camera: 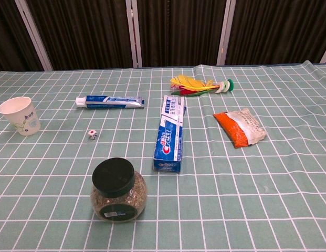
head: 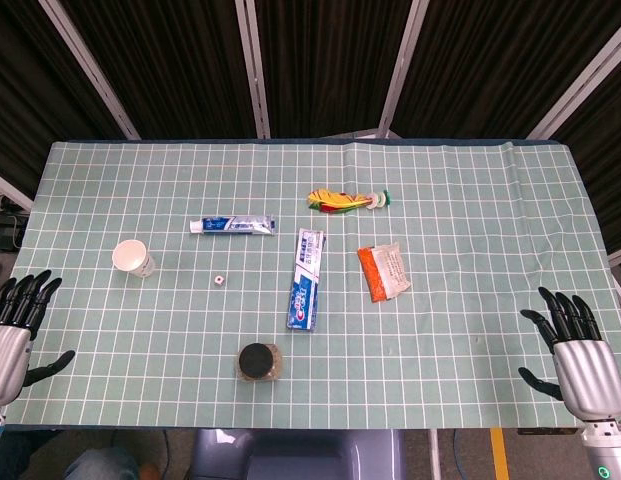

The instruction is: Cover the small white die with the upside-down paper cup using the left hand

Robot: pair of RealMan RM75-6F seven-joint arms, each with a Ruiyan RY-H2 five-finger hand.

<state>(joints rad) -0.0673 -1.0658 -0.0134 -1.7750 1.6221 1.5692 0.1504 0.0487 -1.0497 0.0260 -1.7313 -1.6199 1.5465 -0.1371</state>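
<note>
The small white die (head: 219, 279) (camera: 93, 135) lies on the green gridded tablecloth, left of centre. A white paper cup (head: 133, 258) (camera: 20, 116) stands mouth-up to the die's left, a few grid squares away. My left hand (head: 17, 325) hovers at the table's near-left corner with fingers spread and nothing in it, well short of the cup. My right hand (head: 578, 352) is at the near-right corner, also spread and holding nothing. Neither hand shows in the chest view.
A toothpaste tube (head: 233, 226) lies behind the die. A toothpaste box (head: 305, 278) lies to its right, a black-lidded jar (head: 259, 362) near the front edge. A shuttlecock-like feather toy (head: 345, 200) and an orange snack packet (head: 383, 271) sit further right.
</note>
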